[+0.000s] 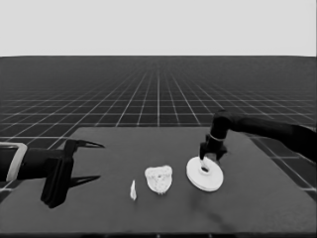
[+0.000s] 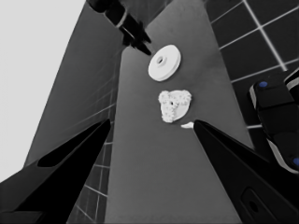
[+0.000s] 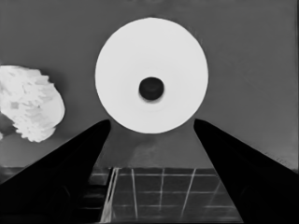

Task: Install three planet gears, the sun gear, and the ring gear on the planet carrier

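The right gripper (image 1: pixel 212 154) hovers over the centre hole of the larger round part (image 1: pixel 205 174), its fingers spread wide and holding nothing; whether a tip touches the rim I cannot tell. That part lies flat on the table (image 1: pixel 99 208). At its nine o'clock, close by, sits the smaller round part (image 1: pixel 158 178), already crowded with gears (image 2: pixel 174 103). Only the topping disc seems left to seat. Farther at nine o'clock stands the thin white piece (image 1: pixel 132 191). The left gripper (image 1: pixel 89 161) waits open at the table's left end.

Head view overlooks the table (image 1: pixel 99 208); both wrist views share the larger round part (image 2: pixel 164 62).
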### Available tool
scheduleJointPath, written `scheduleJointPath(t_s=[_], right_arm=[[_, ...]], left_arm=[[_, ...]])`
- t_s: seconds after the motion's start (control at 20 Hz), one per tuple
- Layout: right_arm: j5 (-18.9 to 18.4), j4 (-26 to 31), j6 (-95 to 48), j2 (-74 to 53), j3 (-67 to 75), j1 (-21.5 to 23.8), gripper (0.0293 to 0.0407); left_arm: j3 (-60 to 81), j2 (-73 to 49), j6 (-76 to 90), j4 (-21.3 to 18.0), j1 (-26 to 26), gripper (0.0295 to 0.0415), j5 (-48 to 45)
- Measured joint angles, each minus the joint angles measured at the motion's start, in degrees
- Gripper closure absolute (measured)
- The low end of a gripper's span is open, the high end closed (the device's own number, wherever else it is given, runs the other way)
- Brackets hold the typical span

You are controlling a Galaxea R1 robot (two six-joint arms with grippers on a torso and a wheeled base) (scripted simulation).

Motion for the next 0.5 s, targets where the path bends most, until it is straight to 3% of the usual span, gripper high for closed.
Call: scheduleJointPath(t_s=[0.1,0.25,0.5], right_arm=[[-0.1,0.1,-0.1,0.6,-1.3,0.0,0.0315],[5.3,-6.9,-1.8,2.7,-6.2,-9.0,0.0315],[6.7,-8.3,-2.6,3.6,-8.3,-11.0,0.0315]], left_arm=[[0.0,0.0,0.0,0.0,0.0,0.0326,0.0],[0.0,0.0,0.0,0.0,0.0,0.0326,0.0],[0.0,0.0,0.0,0.0,0.0,0.0326,0.0]])
